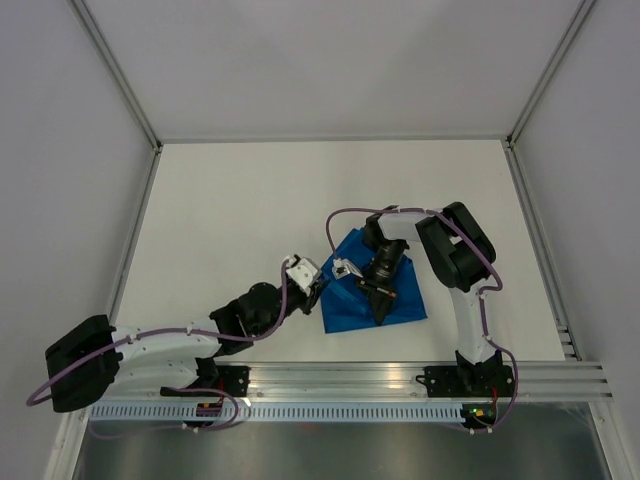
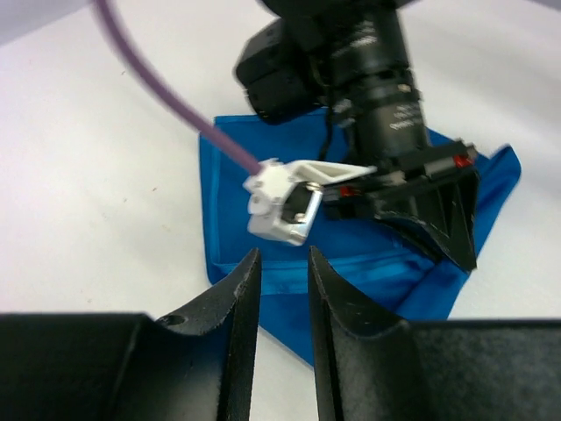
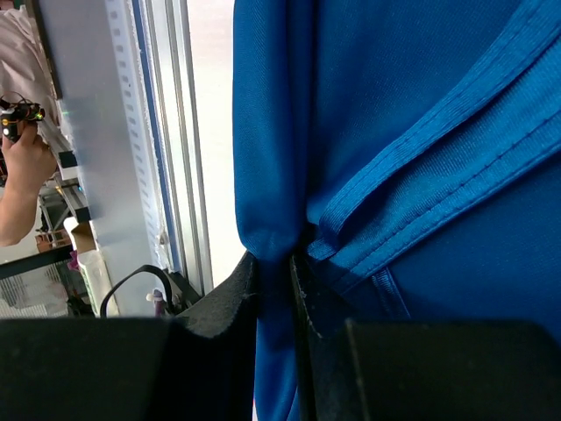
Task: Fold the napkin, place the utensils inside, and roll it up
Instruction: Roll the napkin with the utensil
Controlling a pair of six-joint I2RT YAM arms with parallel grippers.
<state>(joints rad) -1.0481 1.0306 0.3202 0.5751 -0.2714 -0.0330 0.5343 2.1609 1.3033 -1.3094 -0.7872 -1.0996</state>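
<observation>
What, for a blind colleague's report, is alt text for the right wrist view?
The right gripper pinches a fold of the blue napkin, which fills most of the frame, its stitched hems running diagonally. A metal rail runs at left.

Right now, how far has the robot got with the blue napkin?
Done: the napkin lies folded over. In hand: the right gripper pinches a fold; the left gripper hovers at its edge, jaws slightly apart, empty. Left: no knife shows, and nothing is rolled yet.
</observation>
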